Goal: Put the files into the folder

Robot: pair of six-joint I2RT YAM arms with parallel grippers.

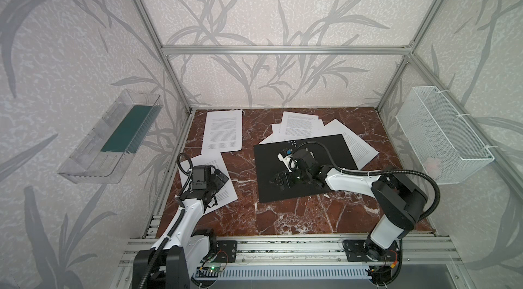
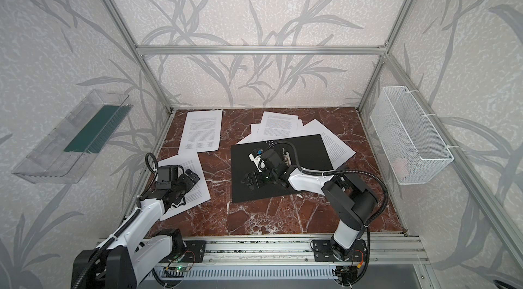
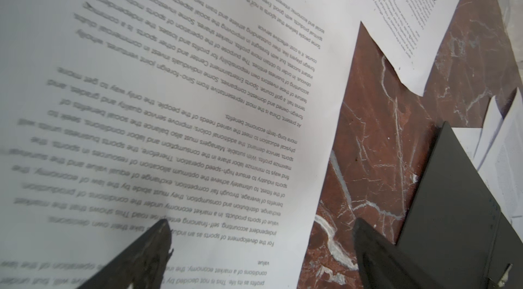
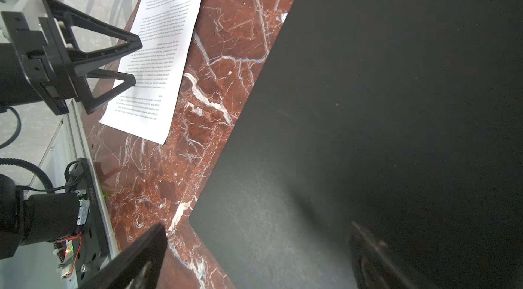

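Under the left end effector [image 3: 261, 226]: one of the files [image 3: 169, 75], a printed sheet flat on the tabletop [image 1: 283, 216]. The fingers are wide apart with nothing between them. One tip is over the text, the other past the sheet's edge over marble.
Beyond the left end effector: a second sheet [image 1: 223, 131], flat, its corner close to the first. I cannot tell whether they touch.
Under the right end effector [image 4: 259, 229]: the folder [image 4: 368, 75], lying open, black inside up. The fingers are spread wide and hold nothing. One tip is over the black, the other off the folder's corner.
Beyond the right end effector: a metal clip [image 2: 287, 156] on the folder, then a fanned pile of sheets [image 1: 300, 126], its near edges under the folder.
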